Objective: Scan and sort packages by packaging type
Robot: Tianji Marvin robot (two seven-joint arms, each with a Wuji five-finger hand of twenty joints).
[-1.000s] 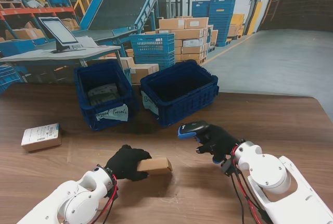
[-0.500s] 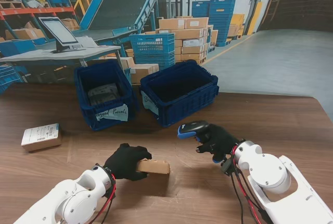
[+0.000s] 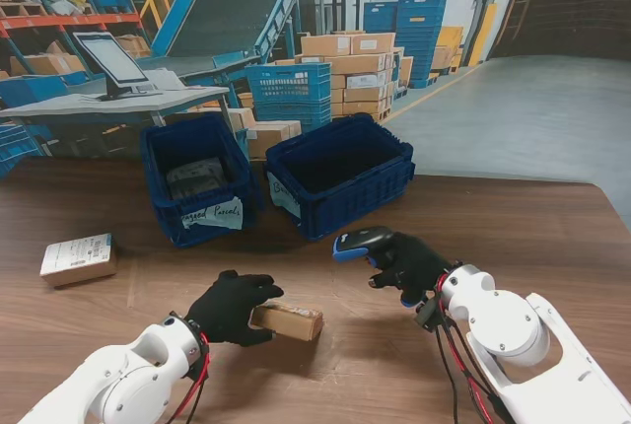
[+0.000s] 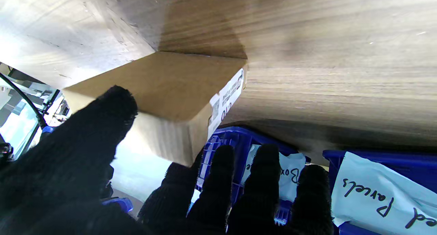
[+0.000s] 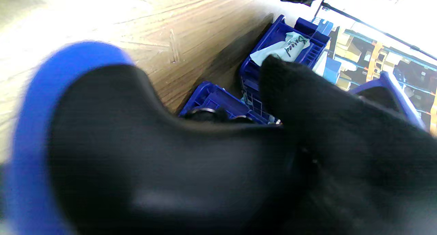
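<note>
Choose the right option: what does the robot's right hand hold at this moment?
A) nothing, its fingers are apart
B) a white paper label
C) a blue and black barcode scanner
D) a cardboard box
C: in the stand view the right hand is closed around the scanner, while the cardboard box is at the left hand.

- Two dark blue plastic crates [image 3: 202, 177] [image 3: 340, 173]: block the frame's upper centre.
- Brown wooden table [image 3: 552, 237]: bare at right.
- Small labelled cardboard box [image 3: 78, 258]: far left.
</note>
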